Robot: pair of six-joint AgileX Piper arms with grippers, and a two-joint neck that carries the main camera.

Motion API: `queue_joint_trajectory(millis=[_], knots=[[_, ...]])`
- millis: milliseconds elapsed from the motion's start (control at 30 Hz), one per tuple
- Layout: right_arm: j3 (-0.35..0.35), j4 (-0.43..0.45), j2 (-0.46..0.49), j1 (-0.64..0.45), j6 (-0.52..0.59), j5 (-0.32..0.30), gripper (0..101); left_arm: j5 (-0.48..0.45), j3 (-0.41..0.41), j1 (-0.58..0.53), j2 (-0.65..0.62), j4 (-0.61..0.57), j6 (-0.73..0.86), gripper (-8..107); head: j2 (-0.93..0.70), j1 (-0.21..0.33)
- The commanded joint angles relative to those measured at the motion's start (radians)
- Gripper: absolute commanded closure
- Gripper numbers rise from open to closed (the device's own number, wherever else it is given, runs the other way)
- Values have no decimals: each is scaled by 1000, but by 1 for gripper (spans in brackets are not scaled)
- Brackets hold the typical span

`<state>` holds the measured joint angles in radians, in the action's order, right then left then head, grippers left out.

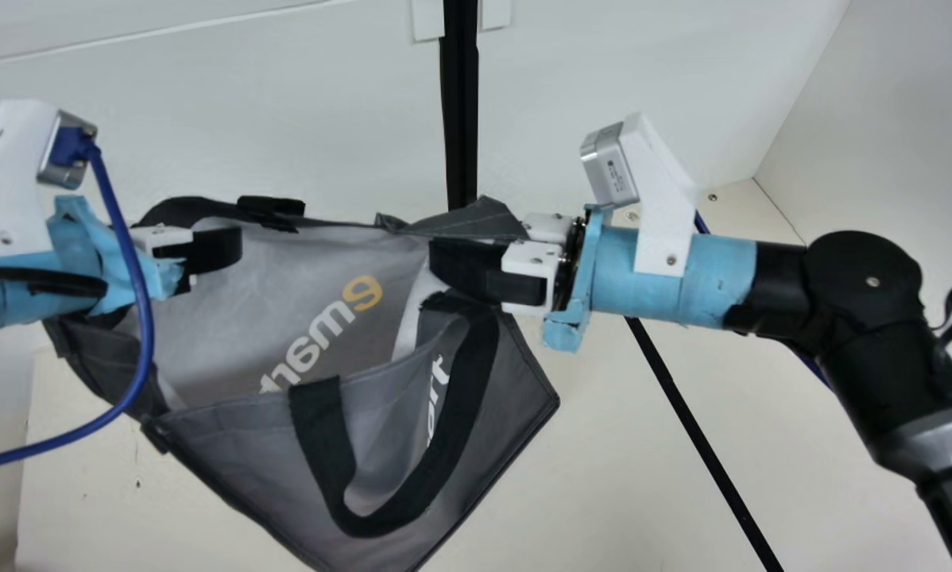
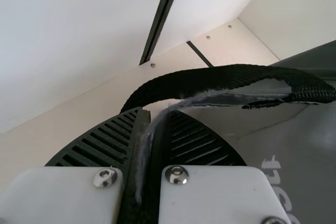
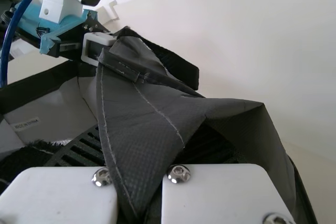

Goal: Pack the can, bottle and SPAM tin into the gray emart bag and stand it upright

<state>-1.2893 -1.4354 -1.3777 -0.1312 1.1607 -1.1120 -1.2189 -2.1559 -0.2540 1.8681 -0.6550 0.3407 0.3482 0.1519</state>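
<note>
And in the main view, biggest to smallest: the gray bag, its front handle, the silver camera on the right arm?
1. Gray bag
2. Its black front handle
3. Silver camera

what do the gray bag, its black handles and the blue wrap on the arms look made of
The gray bag looks like coated or woven plastic fabric, faintly glossy, judging by its stiff creases and fine grid. Its black handles seem matt woven webbing, from the ribbed weave. The blue wrap may be tape, going by its wrinkles and ragged edges.
</note>
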Motion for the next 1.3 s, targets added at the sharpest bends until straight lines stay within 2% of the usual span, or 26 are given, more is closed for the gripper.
queue_joint_trajectory(millis=[0,400,700,1033,1267], knots=[[-5,3,-22,14,30,0,101,-1,-34,-1,28,1,-8,107,1,23],[-58,-11,-147,61,195,57,101,0,-186,-19,166,36,-65,107,1,23],[-127,4,-257,68,276,84,101,3,-271,-28,248,71,-93,107,1,23],[-205,64,-345,76,305,95,101,20,-311,-34,303,98,-124,107,1,23],[-233,78,-365,75,303,85,101,35,-326,-44,316,114,-149,107,1,23]])
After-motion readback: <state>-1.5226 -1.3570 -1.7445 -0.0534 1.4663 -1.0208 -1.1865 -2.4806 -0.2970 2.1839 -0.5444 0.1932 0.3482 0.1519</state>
